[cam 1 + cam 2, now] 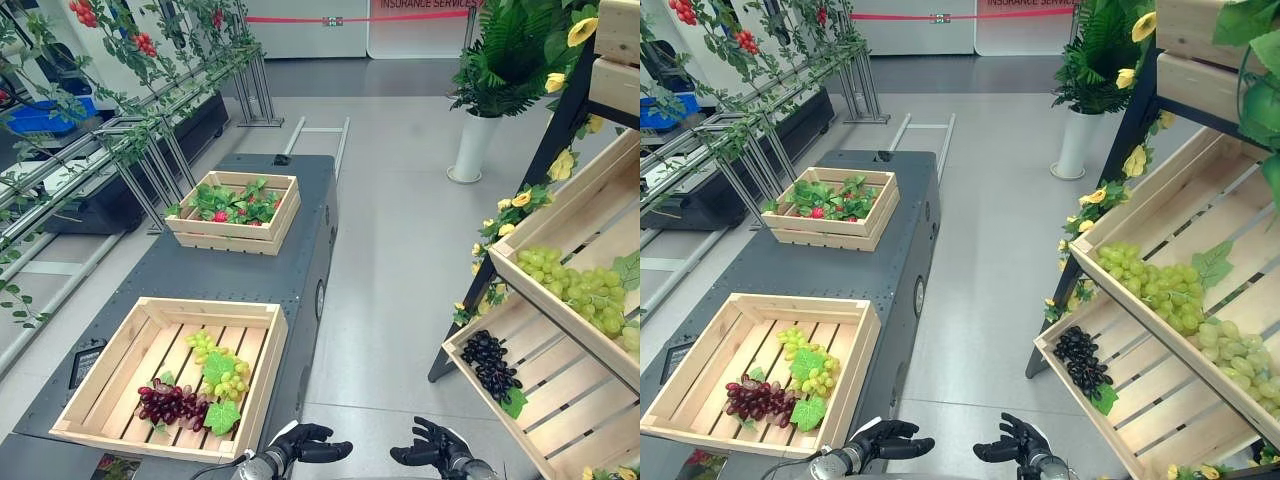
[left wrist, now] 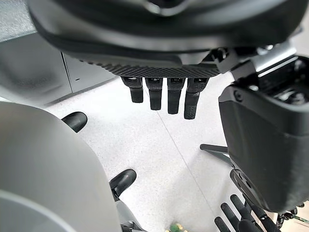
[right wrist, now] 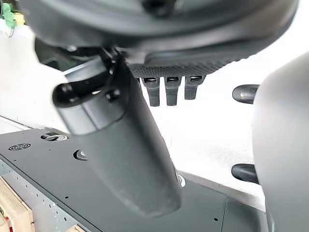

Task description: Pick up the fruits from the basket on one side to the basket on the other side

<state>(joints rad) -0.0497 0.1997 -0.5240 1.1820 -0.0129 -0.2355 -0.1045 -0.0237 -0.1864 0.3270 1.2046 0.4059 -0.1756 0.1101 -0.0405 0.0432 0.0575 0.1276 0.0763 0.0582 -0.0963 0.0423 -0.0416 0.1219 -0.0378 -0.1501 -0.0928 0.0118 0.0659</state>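
Low at the front of the head views, the left hand [image 1: 305, 441] and the right hand [image 1: 428, 447] hang side by side over the floor, both with fingers loosely relaxed and holding nothing. To the robot's left, a dark counter [image 1: 290, 215] carries a near crate [image 1: 110, 360] with a purple grape bunch [image 1: 170, 403] and a green grape bunch [image 1: 222, 368] lying on its slatted floor. A far crate [image 1: 236, 236] further along holds leafy greens with red fruit.

To the right stands a slanted wooden shelf [image 1: 560, 330]. Its lower tray holds a dark grape bunch [image 1: 490, 364], and the tray above holds pale green grapes [image 1: 578, 290].

No fruit is in hand yet, so the transfer looks barely begun or between picks. Risks, as I judge them: the grapes in the near crate sit below the rim, so fingers may catch the rim instead of closing round the bunch. A soft bunch could also slip from a shallow pinch while crossing the gap. On the tilted shelf, released fruit may roll down toward the front lip.
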